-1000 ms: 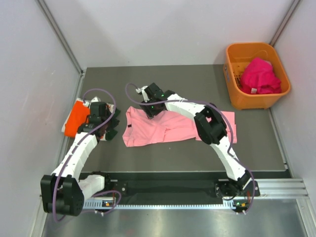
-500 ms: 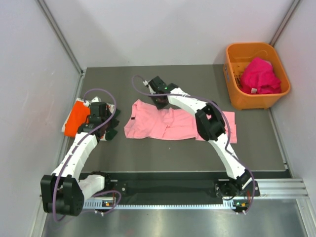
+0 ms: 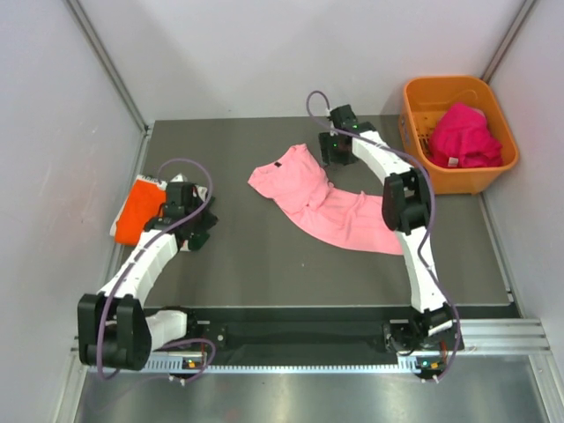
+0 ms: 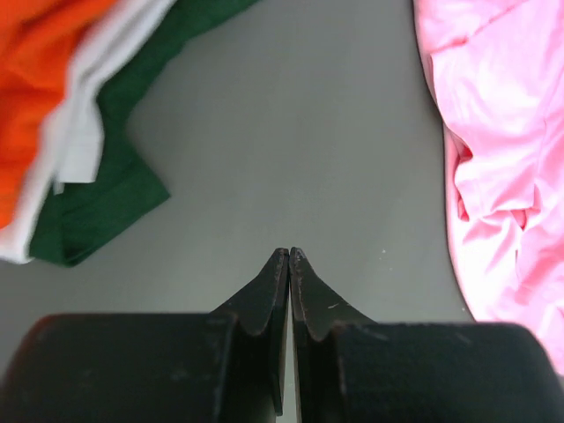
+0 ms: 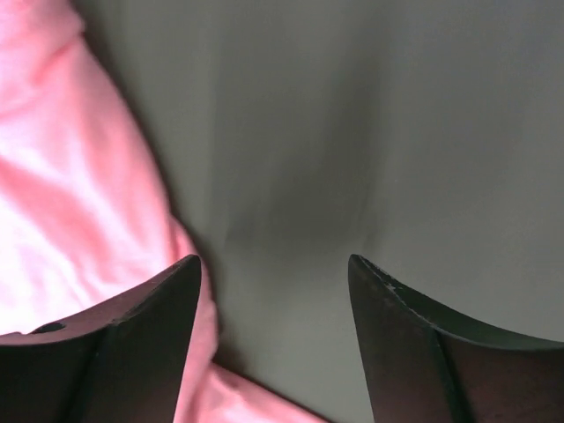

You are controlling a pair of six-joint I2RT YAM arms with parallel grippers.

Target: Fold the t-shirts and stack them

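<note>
So, far left of the pink shirt (image 3: 322,198), at the table's (image 3: 247,264) left edge, there was a small pile: orange shirt (image 3: 137,210) on top, a white one (image 4: 84,132) peeking out under it, and a dark green one (image 4: 97,207) at the bottom with a corner sticking out toward the pink shirt. The left gripper (image 4: 289,256) sat between that pile and the pink shirt. Its fingers were pressed together with nothing in them, over bare table, clear of both the green corner and the pink cloth.

The pink shirt itself lay unfolded and rumpled mid-table, stretched in a crooked diagonal band with its far-left end bunched up.

Just past the shirt's far edge, on its right, the right gripper (image 5: 273,264) was spread wide open and holding nothing. Only grey table showed between the fingers, and pink cloth ran along by one finger (image 5: 132,335); couldn't tell if they touched.

Well right of the pink shirt, in the far corner, the orange basket (image 3: 419,167) held a heap of magenta shirts (image 3: 463,134).
</note>
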